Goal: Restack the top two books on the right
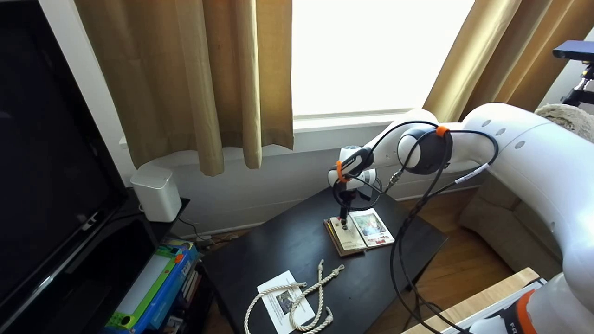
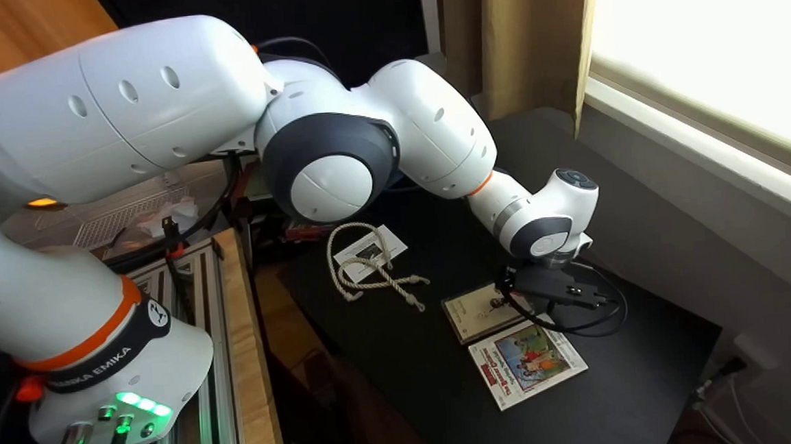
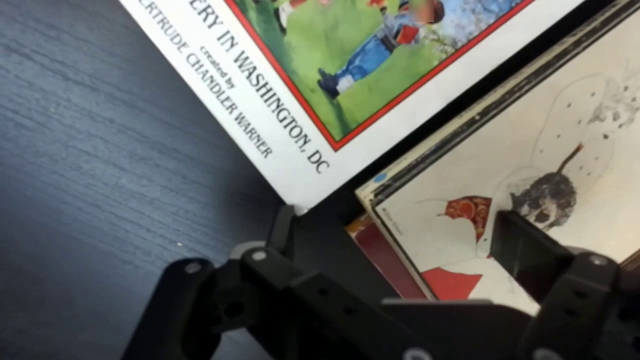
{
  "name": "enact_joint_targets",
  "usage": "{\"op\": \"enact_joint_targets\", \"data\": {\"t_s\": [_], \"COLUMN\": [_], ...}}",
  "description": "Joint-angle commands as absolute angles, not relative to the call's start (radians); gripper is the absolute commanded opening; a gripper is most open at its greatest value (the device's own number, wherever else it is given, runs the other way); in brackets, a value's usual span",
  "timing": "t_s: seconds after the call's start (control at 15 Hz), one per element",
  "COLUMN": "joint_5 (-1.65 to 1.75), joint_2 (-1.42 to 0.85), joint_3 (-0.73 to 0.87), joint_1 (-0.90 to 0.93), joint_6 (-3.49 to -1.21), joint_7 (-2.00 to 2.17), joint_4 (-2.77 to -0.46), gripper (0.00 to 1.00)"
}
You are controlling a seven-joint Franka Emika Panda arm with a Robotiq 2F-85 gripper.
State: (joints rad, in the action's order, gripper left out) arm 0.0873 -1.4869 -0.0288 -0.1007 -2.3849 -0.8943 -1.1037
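A pale cream book (image 1: 353,240) with a leaf drawing lies on top of a small pile on the black table; it also shows in an exterior view (image 2: 471,318) and the wrist view (image 3: 500,155). Beneath it, a maroon cover (image 3: 386,260) sticks out. A white book with a coloured picture (image 1: 372,228) lies flat beside the pile, in an exterior view (image 2: 529,366) and the wrist view (image 3: 320,120). A darker greyish book cannot be singled out. My gripper (image 3: 400,232) is open: one finger is over the cream cover, the other near the white book's corner. Contact cannot be told.
A printed white sheet (image 1: 277,310) with a pale rope (image 1: 320,297) lies on the black table (image 1: 250,250). A wall with a window and curtains (image 1: 199,83) stands behind. A television (image 1: 41,139) and a white box-shaped device (image 1: 156,192) stand beside the table.
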Motion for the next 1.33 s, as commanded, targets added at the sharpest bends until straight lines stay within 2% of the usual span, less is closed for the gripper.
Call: {"op": "enact_joint_targets", "data": {"t_s": [0.0,1.27], "joint_5": [0.130,0.168], "joint_2": [-1.486,-1.495], "joint_3": [0.000,0.030], "joint_1": [-0.090,-0.107], "joint_6": [-2.424,-2.413], "joint_7": [-0.847,-0.799], "joint_4": [-1.128,-1.092], "gripper": [1.00,1.00]}}
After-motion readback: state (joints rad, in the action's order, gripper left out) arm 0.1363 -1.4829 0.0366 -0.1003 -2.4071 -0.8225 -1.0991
